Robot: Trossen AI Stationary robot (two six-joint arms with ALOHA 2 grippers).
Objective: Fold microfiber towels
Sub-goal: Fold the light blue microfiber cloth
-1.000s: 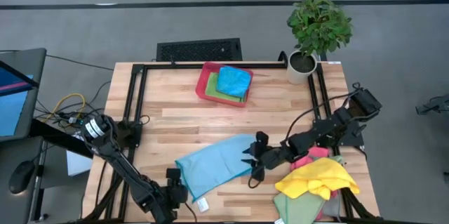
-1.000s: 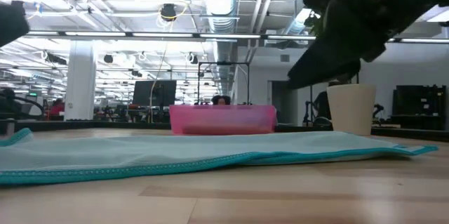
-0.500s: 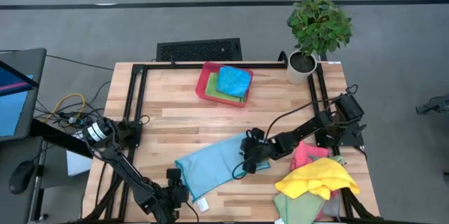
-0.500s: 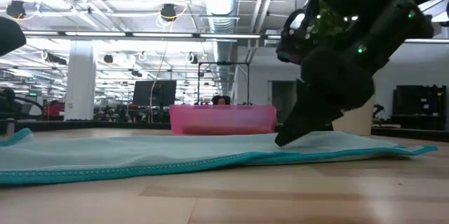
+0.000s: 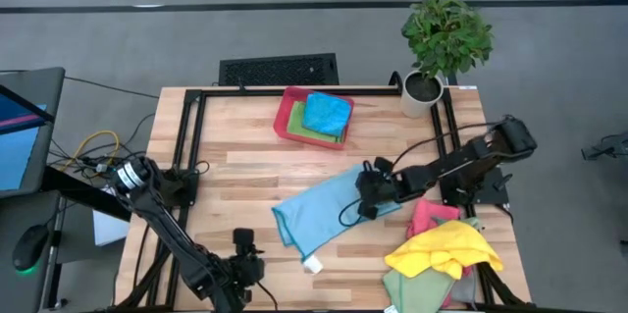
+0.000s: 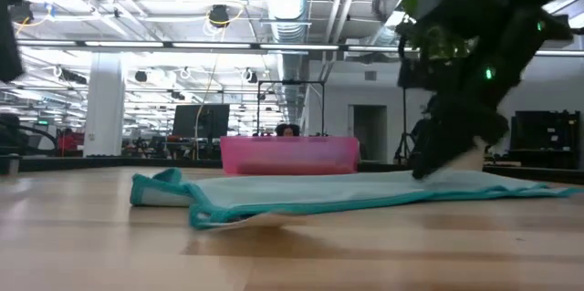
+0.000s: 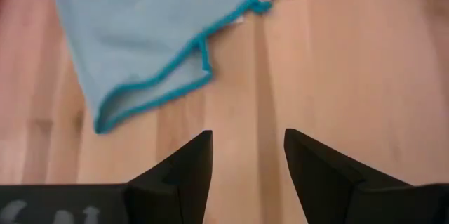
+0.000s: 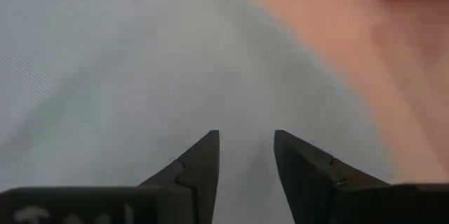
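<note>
On the wooden table point(image 5: 235, 171) our right gripper point(image 5: 368, 193), fingers parted and empty, presses the light blue towel point(image 5: 319, 210) at its three o'clock edge and could bunch it, while our left gripper point(image 5: 243, 266) waits parted at seven o'clock

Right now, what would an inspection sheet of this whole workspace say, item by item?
Surface: wooden table in a black frame.
Job's things: light blue towel lies mostly flat mid-table; folded towels fill the red tray; a yellow, pink and green pile sits at the right corner.
Clutter: potted plant.
Pincers: right pincer open, down on the blue towel; left pincer open over bare wood.
Cables: loose wires off the left edge.
Surroundings: monitor, grey floor, an office hall behind.
</note>
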